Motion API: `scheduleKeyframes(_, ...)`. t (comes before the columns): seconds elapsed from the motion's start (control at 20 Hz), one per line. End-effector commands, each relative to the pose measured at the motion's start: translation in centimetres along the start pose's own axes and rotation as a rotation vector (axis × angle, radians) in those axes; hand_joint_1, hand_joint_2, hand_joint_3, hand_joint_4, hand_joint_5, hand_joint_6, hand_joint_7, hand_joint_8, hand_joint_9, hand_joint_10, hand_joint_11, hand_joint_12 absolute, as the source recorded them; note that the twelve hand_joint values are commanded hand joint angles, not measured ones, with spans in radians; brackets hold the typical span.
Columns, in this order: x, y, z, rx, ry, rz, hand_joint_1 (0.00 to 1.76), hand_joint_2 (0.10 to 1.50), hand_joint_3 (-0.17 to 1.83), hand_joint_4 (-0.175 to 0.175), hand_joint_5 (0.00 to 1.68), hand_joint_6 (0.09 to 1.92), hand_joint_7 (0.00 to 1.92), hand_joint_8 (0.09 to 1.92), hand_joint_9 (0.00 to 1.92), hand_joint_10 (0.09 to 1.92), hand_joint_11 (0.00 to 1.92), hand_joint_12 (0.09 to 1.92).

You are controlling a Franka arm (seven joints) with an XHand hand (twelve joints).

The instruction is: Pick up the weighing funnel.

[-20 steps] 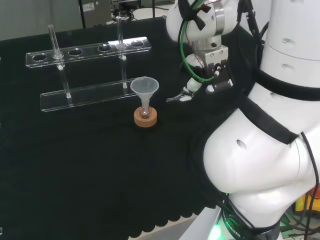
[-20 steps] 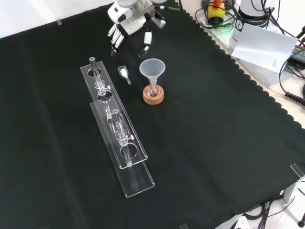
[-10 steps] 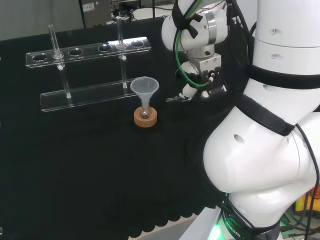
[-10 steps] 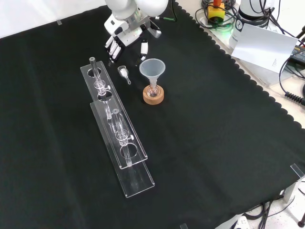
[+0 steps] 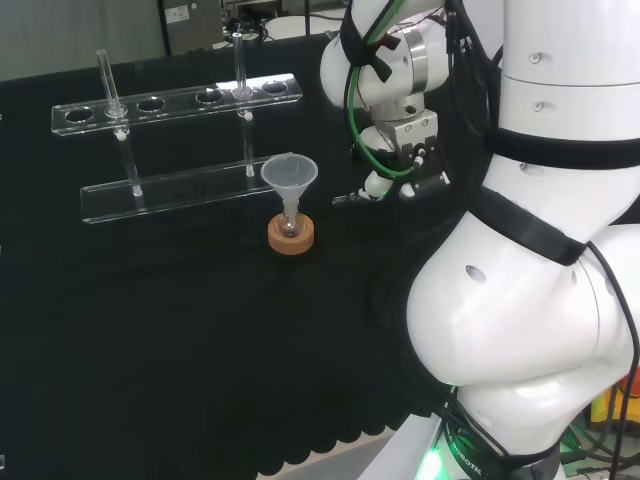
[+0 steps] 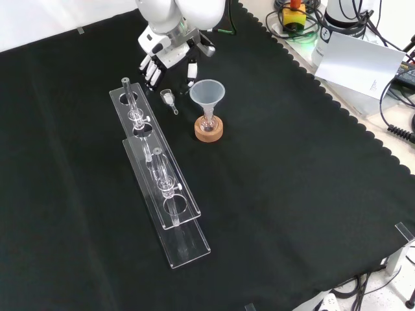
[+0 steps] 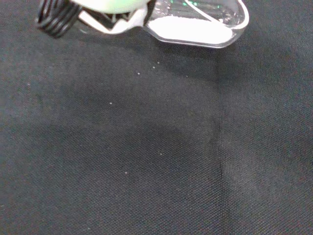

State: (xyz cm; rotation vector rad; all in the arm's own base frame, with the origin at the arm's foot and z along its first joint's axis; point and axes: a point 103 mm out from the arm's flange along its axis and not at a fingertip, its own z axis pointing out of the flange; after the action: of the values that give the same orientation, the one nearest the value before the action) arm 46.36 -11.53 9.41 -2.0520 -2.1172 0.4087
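Clear weighing funnel (image 6: 168, 98) lies on cloth (image 6: 292, 194) btw rack (image 6: 148, 139) & funnel (image 6: 207, 94), white powder inside. Hand (image 6: 167, 57) has come down closer in last sec, fingers (image 6: 149, 72) spread w/ nothing held, just above it – approach nearly done, grasp not yet begun

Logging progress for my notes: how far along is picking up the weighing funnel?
Done: the approach; the hand sits close by the weighing funnel, fingers open. In hand: nothing; the piece lies on the cloth, not gripped. Left: close round it and lift.
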Motion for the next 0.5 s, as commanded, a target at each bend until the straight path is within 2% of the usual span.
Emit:
scheduleKeyframes(0.05, -0.1, 0.4, 0.7, 0.018, 0.000, 0.012, 0.94, 0.67, 0.62, -0.046, 0.63, 0.11, 0.47, 0.69, 0.68, 0.53, 0.37, 1.30)
scheduleKeyframes(0.5, -0.5, 0.5, 1.8, 0.032, 0.020, 0.017, 0.95, 0.66, 0.63, -0.044, 0.63, 0.12, 0.45, 0.68, 0.66, 0.53, 0.36, 1.29)
